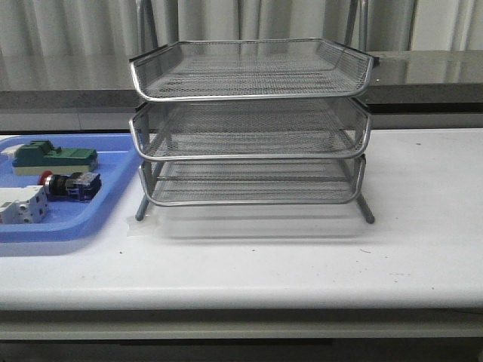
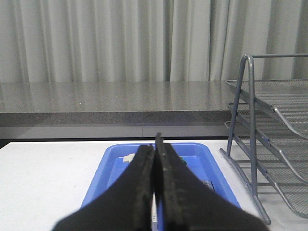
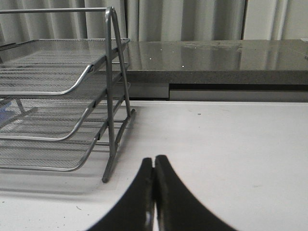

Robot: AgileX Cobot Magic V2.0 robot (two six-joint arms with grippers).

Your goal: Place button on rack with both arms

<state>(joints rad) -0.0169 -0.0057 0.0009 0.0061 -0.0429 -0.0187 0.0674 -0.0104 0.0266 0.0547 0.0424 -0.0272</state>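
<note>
A white table (image 1: 423, 249) stands in front of a grey counter and pale curtains.

The left gripper (image 2: 155, 159) has its two black fingers pressed flat together, with nothing between them. It hangs over the near end of the blue tray (image 2: 98, 185). The right gripper (image 3: 154, 175) is pressed shut too, and it holds nothing. It sits over bare table, just beside the leg of the rack (image 3: 108, 159).

The button (image 1: 69, 184) lies on its side in the blue tray, at the left of the table. Its red cap points left and its black body points right. It looks small, hard and light. The round cap is likely smooth, so fingers could slip on it. The black body has flatter sides, so that looks like the better place to pinch. It may roll a bit when touched, since part of it is round.

Other things sit close by in the tray. A green part (image 1: 54, 157) lies just behind the button. A white part (image 1: 23, 205) lies just in front and to the left. The gap between them is tight, so the fingers could bump them on the way down.

The rack fills the middle of the table. All three wire trays look empty. The tray's raised rim lies between the button and the rack, so the button must be lifted over it.
</note>
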